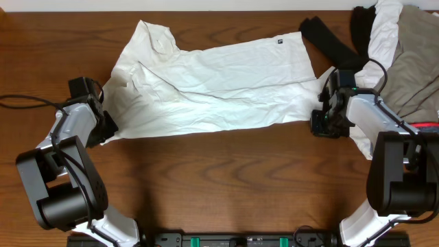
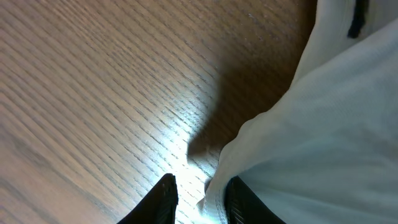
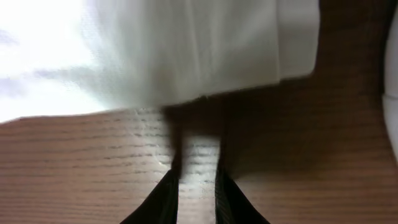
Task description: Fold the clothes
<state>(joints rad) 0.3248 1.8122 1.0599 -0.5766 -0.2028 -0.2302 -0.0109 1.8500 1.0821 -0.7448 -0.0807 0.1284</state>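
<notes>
A large white shirt [image 1: 212, 86] lies spread across the middle of the wooden table [image 1: 233, 178], roughly folded along its length and wrinkled. My left gripper [image 1: 108, 129] sits at the shirt's lower left edge. In the left wrist view this gripper [image 2: 199, 186] is open, and the shirt's hem [image 2: 214, 186] lies loosely between the jaws against the right finger [image 2: 244, 202]. My right gripper [image 1: 321, 123] is low by the shirt's lower right corner. Its jaws [image 3: 198, 180] stand narrowly open over bare wood, with the shirt's edge [image 3: 205, 74] just ahead of them.
More clothes are heaped at the back right: a black piece [image 1: 329, 38], a white one [image 1: 385, 34] and a grey-khaki one [image 1: 415, 55]. A black cable [image 1: 27, 101] runs along the left side. The arm bases stand at the front corners.
</notes>
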